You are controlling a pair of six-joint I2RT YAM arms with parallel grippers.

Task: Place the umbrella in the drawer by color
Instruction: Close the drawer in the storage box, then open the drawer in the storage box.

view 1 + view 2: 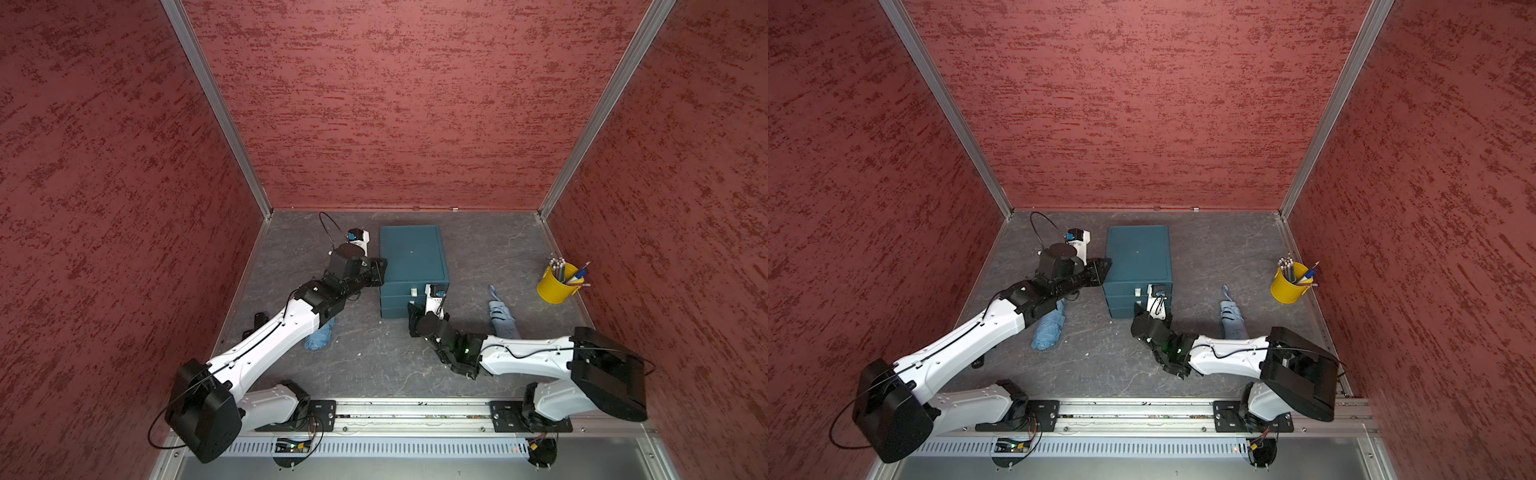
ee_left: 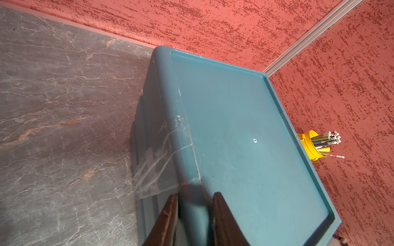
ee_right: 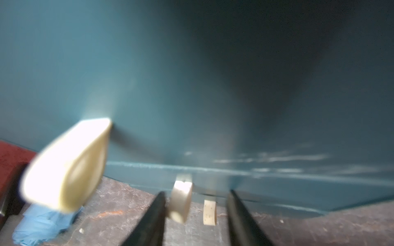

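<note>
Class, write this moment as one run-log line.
left gripper: clamps edge of drawer unit | right gripper: open around a handle | left umbrella, right umbrella: on table

I see a dark blue-green drawer box [image 1: 413, 257] with cream handles [image 1: 414, 292], and a yellow cup [image 1: 552, 291]. One umbrella [image 1: 318, 338] and the other umbrella [image 1: 500, 318] are light blue. The table [image 1: 374, 365] is grey with thin pale lines; the walls [image 1: 395, 104] are red with darker red streaks.

The left arm [image 1: 270, 336] reached far forward, its wrist turned rightward, and the left claw [image 2: 195, 215] had its jaws a little apart; whether they pinched could not be told. The right arm [image 1: 528, 353] bent inward, low, the right claw [image 3: 196, 213] pointing forward with jaws parted.
</note>
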